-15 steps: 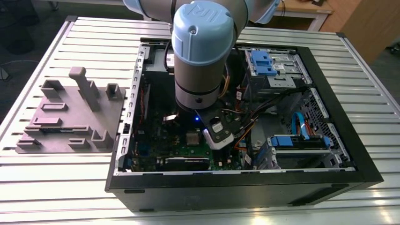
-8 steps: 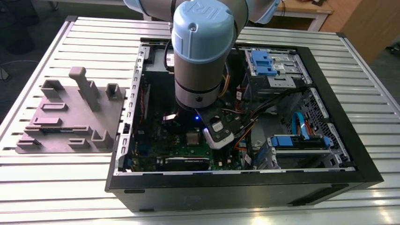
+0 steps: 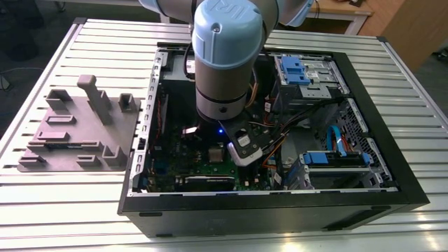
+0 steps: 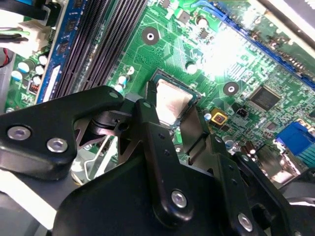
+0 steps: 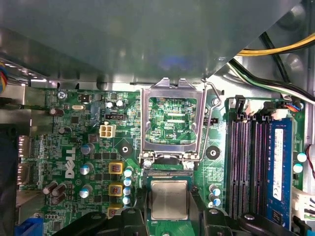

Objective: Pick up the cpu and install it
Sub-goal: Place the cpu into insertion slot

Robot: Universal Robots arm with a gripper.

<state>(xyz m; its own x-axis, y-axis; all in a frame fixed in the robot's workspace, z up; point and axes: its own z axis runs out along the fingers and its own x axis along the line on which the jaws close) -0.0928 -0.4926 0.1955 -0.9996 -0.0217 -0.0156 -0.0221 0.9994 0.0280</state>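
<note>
Open socket frame point(image 5: 170, 90) and memory slots point(image 5: 244, 167) hem the cpu point(image 5: 170, 199).
</note>
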